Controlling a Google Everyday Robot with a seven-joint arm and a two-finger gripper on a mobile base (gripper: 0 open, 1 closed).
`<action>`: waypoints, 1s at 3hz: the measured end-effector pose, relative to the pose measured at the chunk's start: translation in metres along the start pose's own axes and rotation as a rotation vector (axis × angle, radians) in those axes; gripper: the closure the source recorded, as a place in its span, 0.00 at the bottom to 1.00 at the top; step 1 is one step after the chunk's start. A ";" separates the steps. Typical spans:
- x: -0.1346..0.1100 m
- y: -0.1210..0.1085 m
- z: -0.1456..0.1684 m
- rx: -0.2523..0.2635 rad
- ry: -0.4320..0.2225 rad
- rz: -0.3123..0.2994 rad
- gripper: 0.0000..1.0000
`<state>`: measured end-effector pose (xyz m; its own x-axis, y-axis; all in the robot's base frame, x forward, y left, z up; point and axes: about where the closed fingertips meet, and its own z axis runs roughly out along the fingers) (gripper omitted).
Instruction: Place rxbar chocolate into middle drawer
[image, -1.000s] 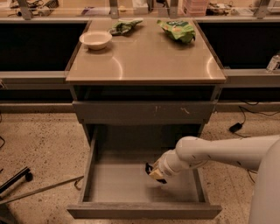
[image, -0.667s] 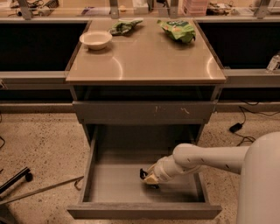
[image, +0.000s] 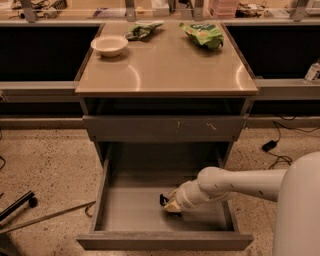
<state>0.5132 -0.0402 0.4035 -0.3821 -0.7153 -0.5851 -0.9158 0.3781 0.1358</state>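
Observation:
The middle drawer (image: 104, 192) is pulled out wide open below the cabinet top, showing its grey floor and tall side walls. My white arm reaches in from the right. The gripper (image: 168, 204) is low inside the drawer, near the middle of the floor towards the front. A small dark piece (image: 162, 200) shows at the gripper's tip. I cannot tell whether it is the rxbar chocolate; no black bar shows clearly anywhere else.
A closed grey drawer front with white scratch marks (image: 165, 127) sits above the open drawer. On the cabinet top (image: 165, 75) are a white bowl (image: 109, 45) and two green snack bags (image: 202, 34) (image: 142, 30). Cables (image: 272, 150) lie on the floor to the right.
The gripper has moved left and lower inside the drawer, closer to its floor and front. The drawer and the things on top have not moved.

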 end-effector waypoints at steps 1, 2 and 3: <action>0.000 0.000 0.000 0.000 0.000 0.000 0.57; 0.000 0.000 0.000 0.000 0.000 0.000 0.34; 0.000 0.000 0.000 0.000 0.000 0.000 0.11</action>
<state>0.5132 -0.0401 0.4034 -0.3821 -0.7153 -0.5851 -0.9158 0.3779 0.1359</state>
